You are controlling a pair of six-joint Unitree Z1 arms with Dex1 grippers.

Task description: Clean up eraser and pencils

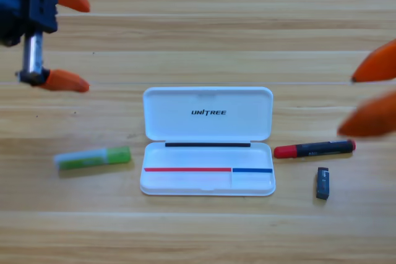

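Left gripper (85, 40) clear of open case (208, 141)

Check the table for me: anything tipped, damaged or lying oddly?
Nothing stands out. The white case lies open and square; the green tube, red marker and eraser lie intact on the table outside it.

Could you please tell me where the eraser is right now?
The eraser lies on the table at lower right, just below the red marker and right of the open case.
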